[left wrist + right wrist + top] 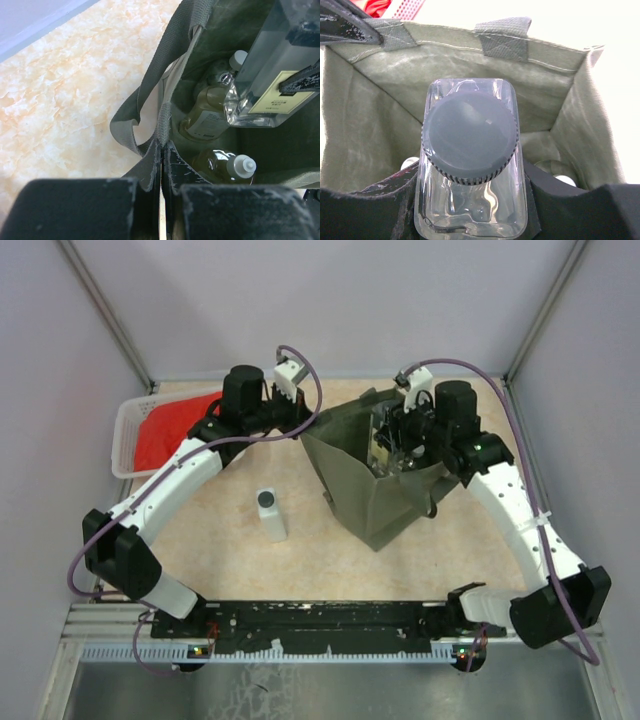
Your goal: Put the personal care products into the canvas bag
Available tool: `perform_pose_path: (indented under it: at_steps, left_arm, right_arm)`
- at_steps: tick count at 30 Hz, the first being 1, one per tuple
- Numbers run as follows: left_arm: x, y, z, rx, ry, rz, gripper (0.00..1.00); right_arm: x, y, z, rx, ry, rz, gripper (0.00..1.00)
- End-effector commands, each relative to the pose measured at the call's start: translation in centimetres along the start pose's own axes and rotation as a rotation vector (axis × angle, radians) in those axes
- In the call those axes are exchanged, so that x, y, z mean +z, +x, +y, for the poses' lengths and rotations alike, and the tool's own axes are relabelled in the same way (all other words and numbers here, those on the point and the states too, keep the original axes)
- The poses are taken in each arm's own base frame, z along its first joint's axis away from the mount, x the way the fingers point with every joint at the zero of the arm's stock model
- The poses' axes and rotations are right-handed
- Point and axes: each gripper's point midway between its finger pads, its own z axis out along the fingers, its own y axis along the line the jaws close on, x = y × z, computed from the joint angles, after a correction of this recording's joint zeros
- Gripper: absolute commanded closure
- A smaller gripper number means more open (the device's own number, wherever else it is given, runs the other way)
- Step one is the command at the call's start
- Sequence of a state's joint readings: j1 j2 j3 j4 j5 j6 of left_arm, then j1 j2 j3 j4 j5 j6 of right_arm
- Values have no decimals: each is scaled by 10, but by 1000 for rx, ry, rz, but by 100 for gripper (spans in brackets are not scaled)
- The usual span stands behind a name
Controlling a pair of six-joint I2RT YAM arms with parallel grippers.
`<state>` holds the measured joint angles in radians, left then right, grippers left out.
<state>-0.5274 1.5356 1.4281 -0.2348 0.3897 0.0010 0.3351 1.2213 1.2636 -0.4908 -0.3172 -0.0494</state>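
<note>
Where the canvas bag point(375, 505) stands: right of centre on the table point(230, 570); it is set upright with its mouth open upward.
Left gripper point(161, 167): clenched on the bag's rim at the foot of a loop handle point(145, 95); the fabric is pinched flat between the two fingers.
Right gripper point(470, 200): closed around the clear bottle point(470, 145), which is gripped by its body on both sides.
Clear bottle: held upright, black cap up, in the bag's open mouth; its base is seen above the bottles lying inside, and contact with them cannot be told.
Amber bottle point(202, 115): laid at the bottom of the bag, white cap on.
Other amber bottle point(220, 162): laid just beside the first, also inside the bag, white cap on.
White bottle point(271, 515): stood upright on the table, dark-grey cap up, left of the bag and apart from it; it is touched by neither gripper.
Basket point(125, 430): placed at the far left of the table, with the red cloth point(175, 425) lying in it.
</note>
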Motion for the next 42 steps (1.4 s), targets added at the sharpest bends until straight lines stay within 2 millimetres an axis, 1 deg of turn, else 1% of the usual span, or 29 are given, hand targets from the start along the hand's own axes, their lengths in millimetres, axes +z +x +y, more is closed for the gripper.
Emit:
perform_pose_path:
  at_steps: [1,3,7,11,12,15,19,23,24,25,26,27,29,30,32,33,36,39,42]
  left_arm:
    - [0,-15,8,30,-23,-39,100]
    - [1,-15,8,29,-22,-37,100]
    - [4,-16,7,30,-12,-37,100]
    - [6,-17,5,26,5,-42,100]
    - [7,-17,5,24,6,-43,100]
    - [7,-18,5,20,8,-45,100]
    - [7,-20,4,17,13,-48,100]
    - [7,-22,3,18,17,-52,100]
    - [7,-21,2,18,19,-50,100]
    - [7,-22,2,18,20,-51,100]
    - [7,-22,2,18,22,-52,100]
    - [7,-22,2,18,23,-52,100]
    - [7,-22,1,18,25,-50,100]
    - [7,-22,1,18,26,-51,100]
    - [7,-22,1,18,26,-50,100]
    - [7,-21,2,18,25,-48,100]
    - [9,-21,2,21,29,-41,100]
    - [12,-20,3,19,34,-32,100]
    - [14,-19,3,17,39,-29,100]
  right_arm:
    - [-9,-51,16,-46,-81,-188,100]
    - [-8,-35,17,-36,-87,-171,100]
    - [-7,-5,26,-22,-136,-142,100]
    - [0,27,38,-2,-207,-106,100]
    - [1,32,40,2,-217,-105,100]
    - [6,43,40,8,-228,-109,100]
    - [14,50,40,1,-233,-104,100]
    - [21,60,48,-18,-252,-61,100]
    - [22,63,51,-33,-251,-42,97]
    - [23,66,55,-42,-255,-19,89]
    - [24,69,59,-60,-257,0,79]
    - [25,71,62,-69,-257,17,65]
    - [24,72,68,-84,-256,38,41]
    - [22,70,70,-88,-251,36,31]
    - [19,65,70,-93,-231,24,17]
    - [15,61,69,-93,-217,15,14]
    - [4,46,64,-97,-169,-10,9]
    - [-10,28,57,-104,-101,-37,9]
    - [-31,6,49,-107,-5,-92,8]
